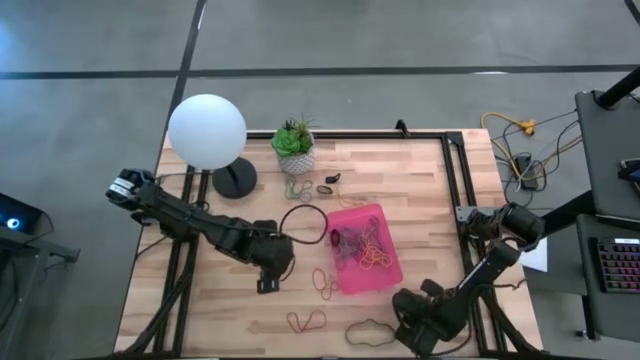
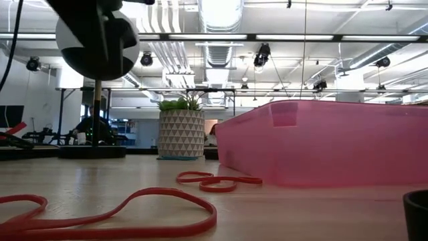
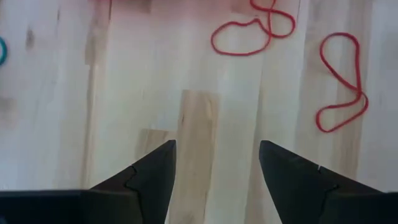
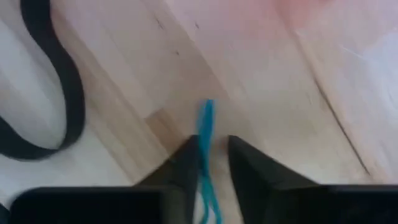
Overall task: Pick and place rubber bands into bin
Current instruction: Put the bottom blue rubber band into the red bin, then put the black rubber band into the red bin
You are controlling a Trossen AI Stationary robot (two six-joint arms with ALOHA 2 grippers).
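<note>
The pink bin (image 1: pixel 389 268) sits on the wood table with several rubber bands (image 1: pixel 366 252) inside; in the low view the bin (image 2: pixel 334 144) fills the right side. Loose bands lie flat on the table: red ones (image 1: pixel 325 284) (image 1: pixel 307 321) (image 2: pixel 114 213) (image 2: pixel 217 181) and a black one (image 1: pixel 370 331) (image 4: pixel 59 93). My left gripper (image 1: pixel 270 278) (image 3: pixel 217 158) hovers open over bare wood, left of the bin, with red bands (image 3: pixel 242 36) (image 3: pixel 342 81) ahead of it. My right gripper (image 1: pixel 412 318) (image 4: pixel 212 149) is near the table's near edge, below the bin's near right corner, closing on a blue band. My right gripper is closing on a thin blue rubber band between its two fingers. The band runs along the narrow gap between them, and a short end (image 4: pixel 207 115) sticks out past the fingertips over the wood. Whether that end touches the table I cannot tell.
A white patterned plant pot (image 1: pixel 296 158) (image 2: pixel 182 134) and a globe lamp (image 1: pixel 207 131) on a black base (image 1: pixel 234 179) stand at the far left. A few small bands (image 1: pixel 300 188) (image 1: pixel 328 182) lie near the pot. Bare wood stretches left of the bin.
</note>
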